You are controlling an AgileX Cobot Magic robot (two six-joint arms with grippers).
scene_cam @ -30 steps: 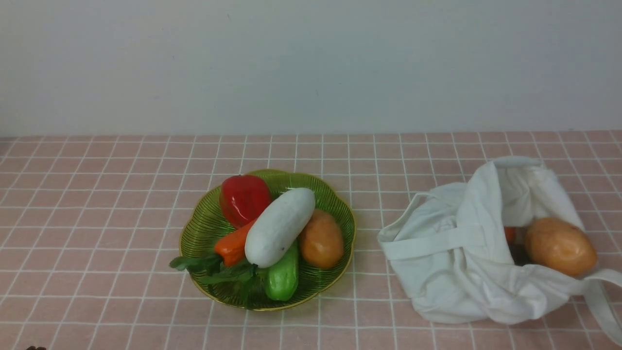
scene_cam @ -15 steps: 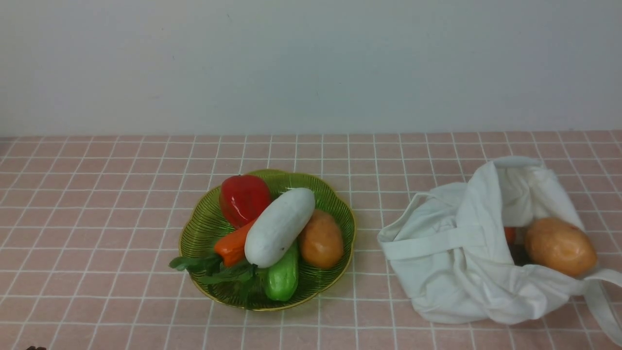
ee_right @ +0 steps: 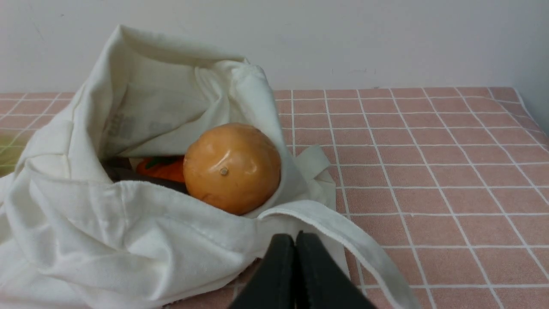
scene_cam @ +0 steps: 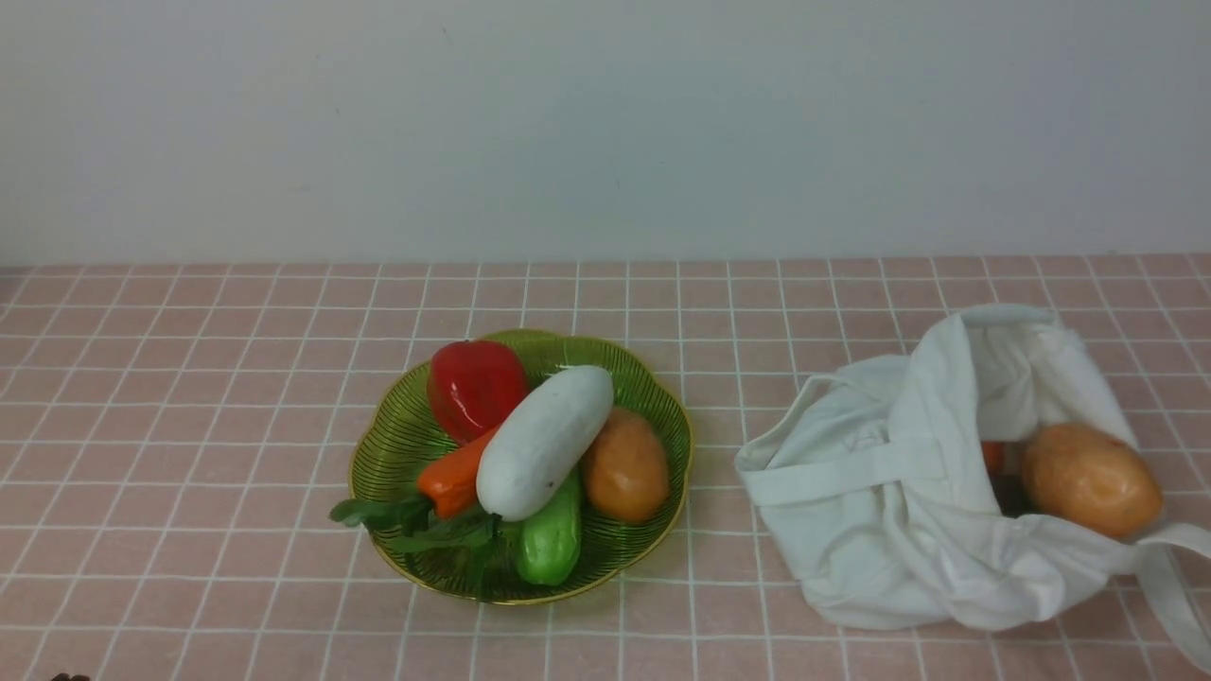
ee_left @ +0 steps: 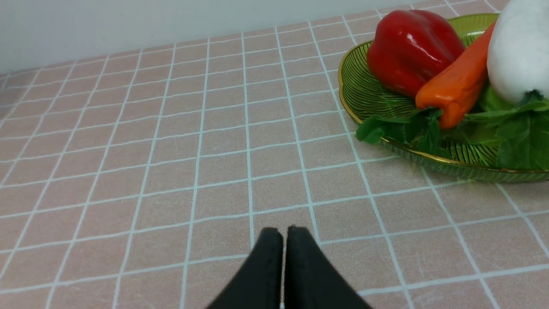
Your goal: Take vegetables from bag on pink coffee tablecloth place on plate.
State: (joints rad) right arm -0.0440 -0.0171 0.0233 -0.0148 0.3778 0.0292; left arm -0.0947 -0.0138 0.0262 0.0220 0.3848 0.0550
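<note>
The green dish (scene_cam: 397,445) sits on the pink grid cloth (scene_cam: 189,397) and holds a white radish (scene_cam: 544,442), an orange-brown potato (scene_cam: 625,466), a red pepper (scene_cam: 473,386), a carrot (scene_cam: 456,476) and a green cucumber (scene_cam: 550,537). The white bag (scene_cam: 880,492) lies to the right with a second potato (scene_cam: 1090,479) in its mouth; that potato also shows in the right wrist view (ee_right: 232,168). My left gripper (ee_left: 284,234) is shut and empty, low over the cloth, apart from the dish (ee_left: 364,92). My right gripper (ee_right: 295,240) is shut and empty just before the bag (ee_right: 107,223).
A bag strap (ee_right: 343,240) lies on the cloth right by my right gripper. Something orange (ee_right: 165,168) and dark lies deeper in the bag. A pale wall stands behind the table. The cloth's right edge (ee_right: 529,116) is near.
</note>
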